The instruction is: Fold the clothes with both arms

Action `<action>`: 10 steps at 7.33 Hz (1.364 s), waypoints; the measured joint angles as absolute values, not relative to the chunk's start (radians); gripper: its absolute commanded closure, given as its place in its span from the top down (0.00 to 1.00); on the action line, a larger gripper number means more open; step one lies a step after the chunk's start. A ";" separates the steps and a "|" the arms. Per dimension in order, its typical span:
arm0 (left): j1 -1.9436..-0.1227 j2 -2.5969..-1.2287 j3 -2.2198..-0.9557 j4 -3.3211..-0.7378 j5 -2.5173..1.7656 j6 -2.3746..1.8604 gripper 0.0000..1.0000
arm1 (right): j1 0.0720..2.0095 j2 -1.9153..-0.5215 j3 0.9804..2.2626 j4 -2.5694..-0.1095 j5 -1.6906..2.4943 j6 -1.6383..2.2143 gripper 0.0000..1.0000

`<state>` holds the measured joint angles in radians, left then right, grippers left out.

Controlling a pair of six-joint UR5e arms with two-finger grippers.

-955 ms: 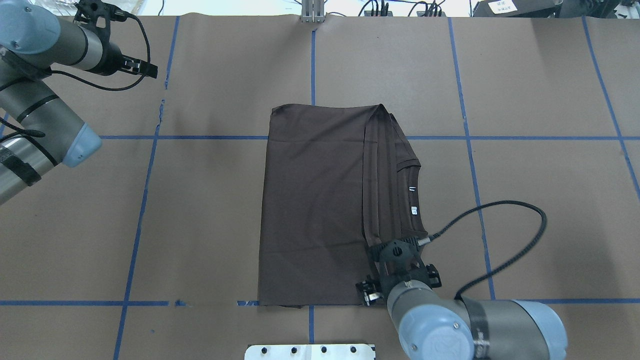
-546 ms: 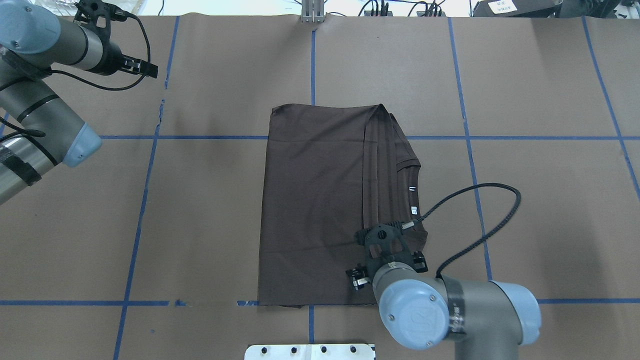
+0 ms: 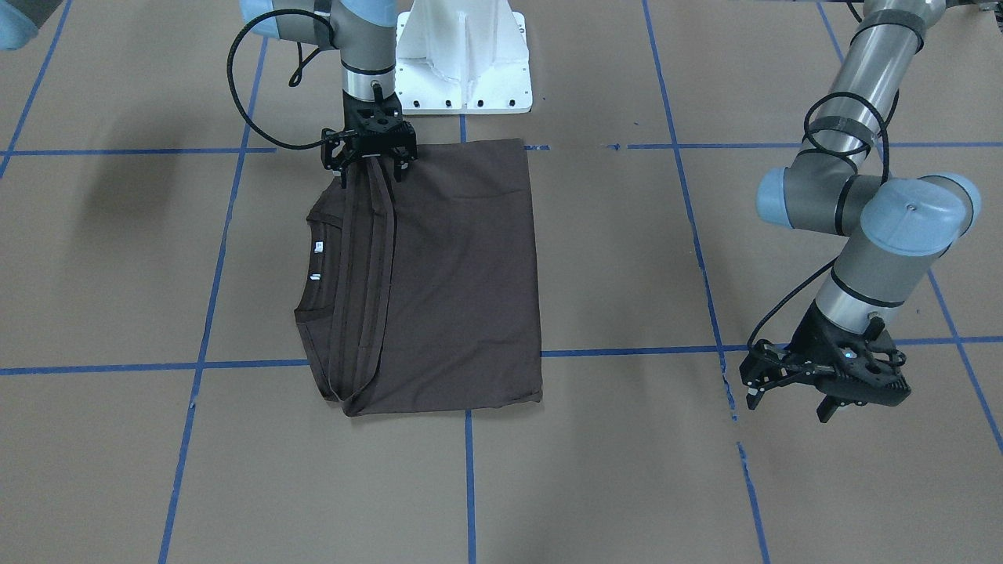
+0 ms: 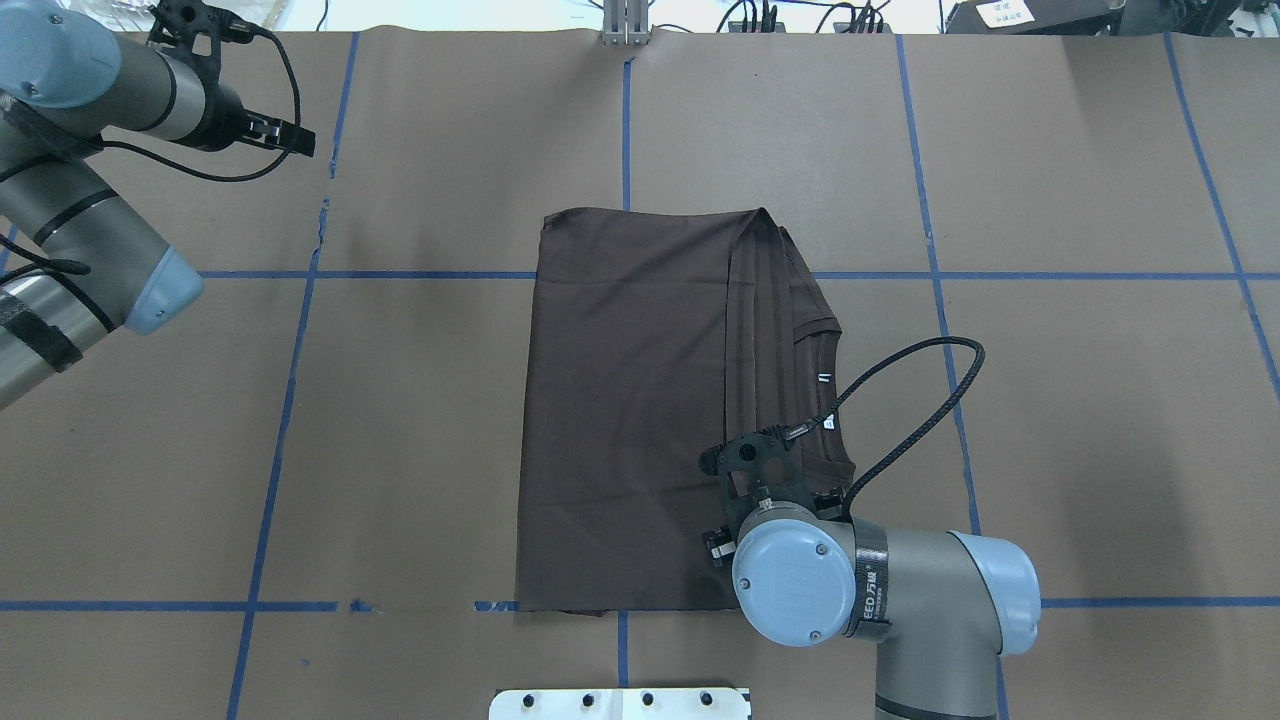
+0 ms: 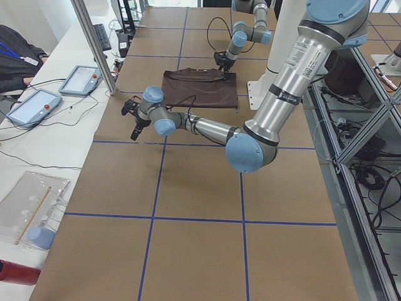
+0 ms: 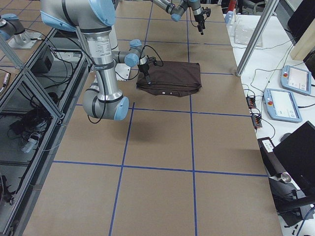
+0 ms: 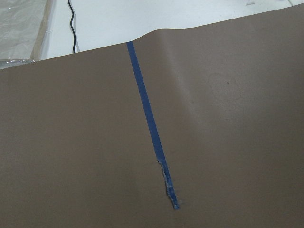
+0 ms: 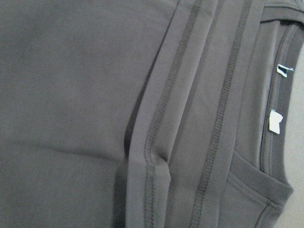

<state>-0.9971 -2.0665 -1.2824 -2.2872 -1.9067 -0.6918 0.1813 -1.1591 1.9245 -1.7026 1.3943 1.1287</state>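
blue-taped brown paper (image 4: 430, 450) lies under the t-shirt (image 4: 620, 400).

Seen from overhead, our dark brown T-shirt (image 4: 620, 400) lies folded into a flat rectangle mid-worktop (image 4: 1100, 400), with hemmed edges and white neck tags (image 3: 319, 247) stacked along its 3 o'clock side. The right end effector (image 3: 372, 178) hangs over its 5 o'clock corner with fingers spread. The left end effector (image 3: 787, 407) hovers at 10 o'clock, well apart and also spread.
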 measured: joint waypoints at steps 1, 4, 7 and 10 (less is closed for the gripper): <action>-0.997 -2.066 -1.282 -2.287 -1.907 -0.692 1.00 | 0.184 -1.159 1.926 -1.719 1.395 1.124 1.00; -0.997 -2.067 -1.282 -2.287 -1.907 -0.693 1.00 | 0.211 -1.171 1.931 -1.766 1.397 1.073 1.00; -0.997 -2.068 -1.284 -2.287 -1.907 -0.693 1.00 | 0.243 -1.234 1.960 -1.777 1.399 1.027 1.00; -0.997 -2.044 -1.327 -2.286 -1.908 -0.694 1.00 | 0.263 -1.281 2.008 -1.764 1.425 1.031 1.00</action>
<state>-0.9971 -2.0438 -1.3267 -2.2862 -1.9077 -0.6941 0.2634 -1.2812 2.0083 -1.7639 1.4252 1.0306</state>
